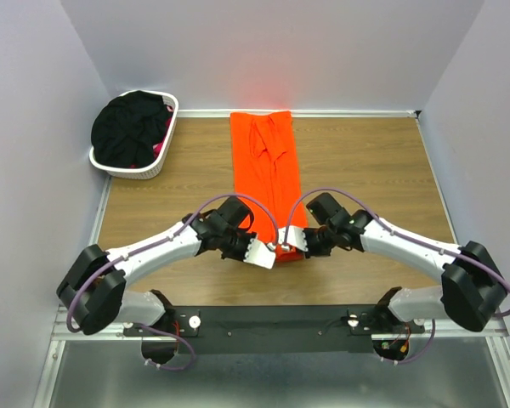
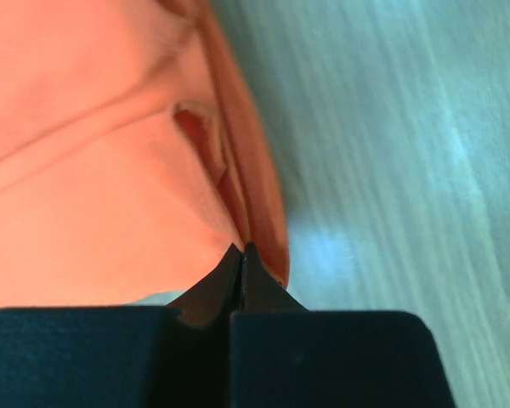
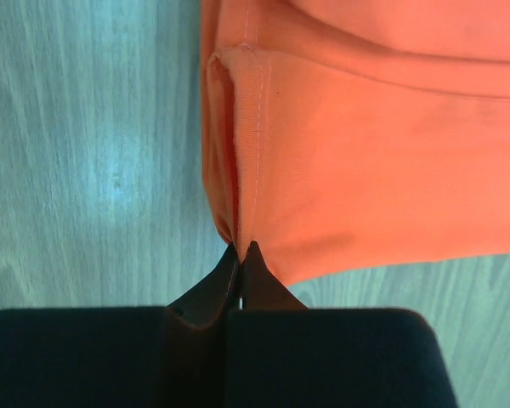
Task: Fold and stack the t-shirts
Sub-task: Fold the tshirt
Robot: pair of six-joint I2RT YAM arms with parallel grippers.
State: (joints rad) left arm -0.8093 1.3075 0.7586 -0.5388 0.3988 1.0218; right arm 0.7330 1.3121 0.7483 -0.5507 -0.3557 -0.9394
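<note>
At the centre of the table (image 1: 365,170), the orange t-shirt (image 1: 268,161) is lying as a long narrow strip, running from the far edge toward the arms. The left gripper (image 2: 242,249) and right gripper (image 3: 240,246) are each pinching a near corner, fingers pressed together on the cloth. Black shirts (image 1: 129,127) are sitting in the white basket (image 1: 144,170) at far left.

Bare table (image 1: 370,166) lies open to you on both sides of the orange t-shirt (image 1: 268,161), a long strip running down the middle from the far edge toward the near one; the far left corner is taken by the white basket (image 1: 168,109) heaped with black t-shirts (image 1: 129,127). At the strip's near end your left gripper (image 1: 270,252) and right gripper (image 1: 291,247), each pinched on the cloth, sit close together and crowd each other. Walls (image 1: 34,102) shut in the left, right and far sides.
</note>
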